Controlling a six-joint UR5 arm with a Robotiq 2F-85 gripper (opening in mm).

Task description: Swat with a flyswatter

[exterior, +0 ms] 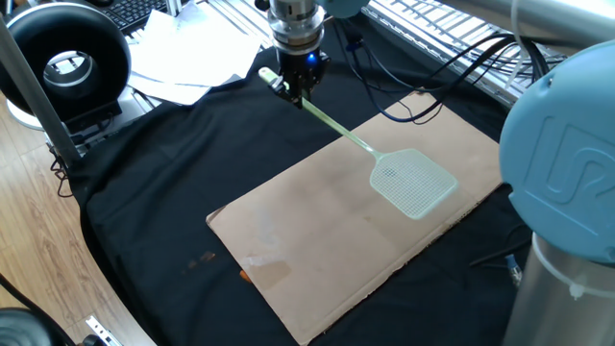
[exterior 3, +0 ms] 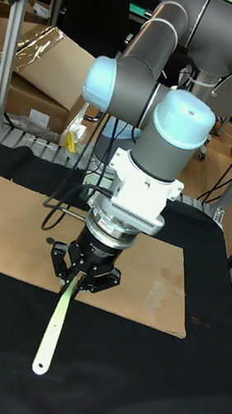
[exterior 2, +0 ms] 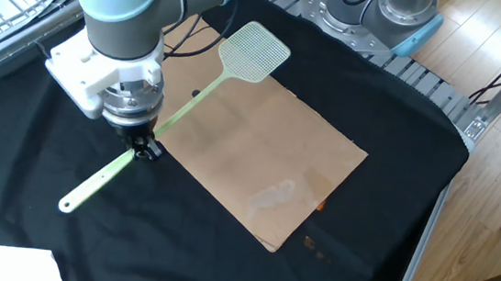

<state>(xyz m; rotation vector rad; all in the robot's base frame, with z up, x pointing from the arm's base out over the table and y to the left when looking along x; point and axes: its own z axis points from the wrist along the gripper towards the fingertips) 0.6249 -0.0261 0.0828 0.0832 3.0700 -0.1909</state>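
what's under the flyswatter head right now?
The flyswatter head sits over the far end of the brown cardboard sheet, which lies on black cloth. Cardboard shows through the mesh; a small dark spot is also visible there. Contact or a gap: cannot tell. The gripper holds the handle.

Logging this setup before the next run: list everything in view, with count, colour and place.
Pale green plastic flyswatter: one; handle clamped in the gripper, mesh head over the far end of the cardboard.
Flat cardboard sheet: one, brown; lying on the black cloth.
Black cloth: one; covering the table.
White papers: a loose pile; at the table edge behind the cloth.
Round black device: one; beside the papers.
Black cables: several; trailing onto the cardboard's edge.
Folded cardboard box: one, brown; behind the table.
Robot arm: one, grey and pale blue; over the table.
Gripper: one, black; shut on the handle.
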